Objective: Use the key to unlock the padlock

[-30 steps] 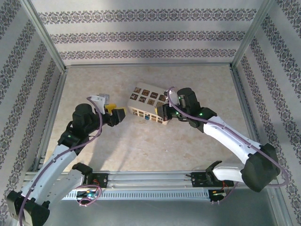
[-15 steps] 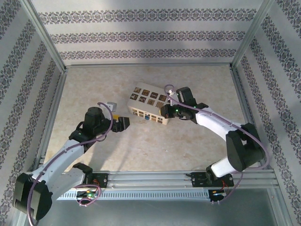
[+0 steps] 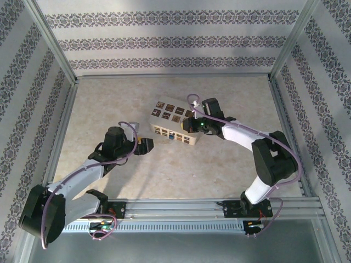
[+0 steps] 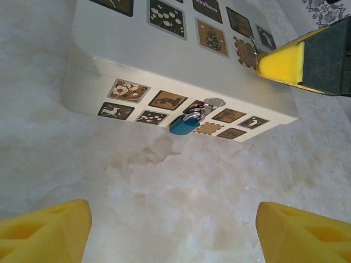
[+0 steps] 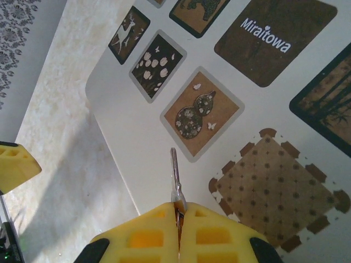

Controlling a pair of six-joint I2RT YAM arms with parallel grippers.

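1. A cream rectangular box (image 3: 171,118), printed with rows of dark brown ornamental squares, is seen lying flat near the middle of the pale marbled table (image 3: 219,175).
2. A small blue padlock (image 4: 182,125) with a silver shackle is found hanging on the box's near long side, about halfway along it, between the printed squares. Whether its body touches the table cannot be told.
3. The right gripper (image 5: 179,218) is held over the top of the box, near the box's right end.
4. Its yellow foam pads are pressed together on a thin silver metal key (image 5: 174,174), whose shaft juts out from between them over a printed gourd square on the lid. Whether the key's tip touches the lid cannot be told.
5. The key is thus kept above the lid, apart from the padlock on the side face.
6. The left gripper (image 4: 173,233) is set low over the table in front of the box's near side, pointed towards the padlock and clear of the box.
7. Its yellow pads are spread wide, and nothing is held between them.
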